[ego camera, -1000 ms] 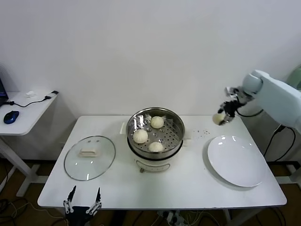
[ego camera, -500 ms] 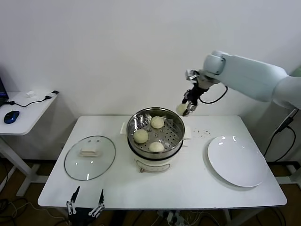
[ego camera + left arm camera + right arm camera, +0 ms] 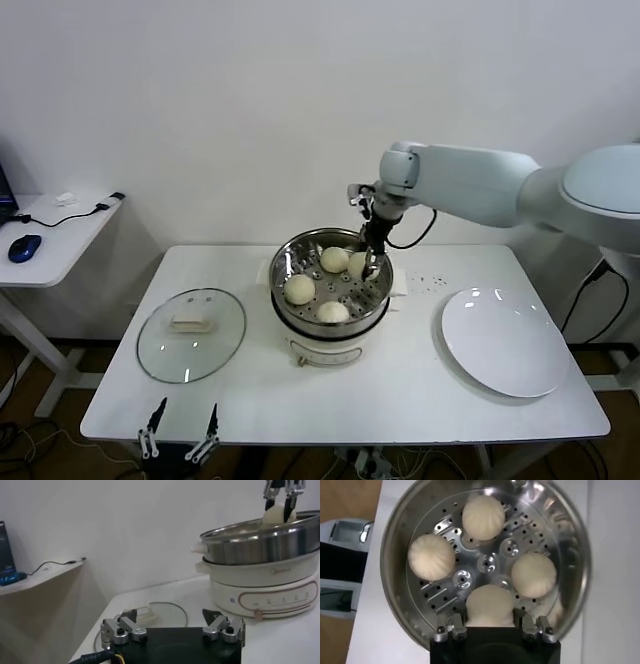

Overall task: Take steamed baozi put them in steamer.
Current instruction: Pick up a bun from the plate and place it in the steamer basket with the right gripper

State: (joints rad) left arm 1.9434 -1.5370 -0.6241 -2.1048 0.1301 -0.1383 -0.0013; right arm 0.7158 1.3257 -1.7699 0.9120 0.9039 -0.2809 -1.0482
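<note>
The steamer [image 3: 284, 264], a shiny perforated steel basket on a white cooker base, stands mid-table. Three steamed baozi lie on its floor [image 3: 334, 259] [image 3: 298, 289] [image 3: 332, 311]. My right gripper [image 3: 368, 262] reaches down inside the basket's far-right side, shut on another baozi [image 3: 358, 266]. In the right wrist view that bun [image 3: 490, 602] sits between the fingers of the right gripper [image 3: 490, 620], just over the perforated bottom of the steamer [image 3: 395, 565], with the others [image 3: 483, 517] [image 3: 431, 557] [image 3: 534, 575] around it. My left gripper [image 3: 183, 416] [image 3: 170, 617] hangs open and empty at the table's front edge.
A round glass lid [image 3: 190, 335] lies on the table left of the steamer. A flat white plate [image 3: 505, 342] sits at the right. A side table with a blue mouse [image 3: 22, 248] stands further left. A wall runs behind the table.
My right arm has swung left from above the plate area to the steamer, carrying the baozi and bringing it to the basket. The left gripper has stayed put.
</note>
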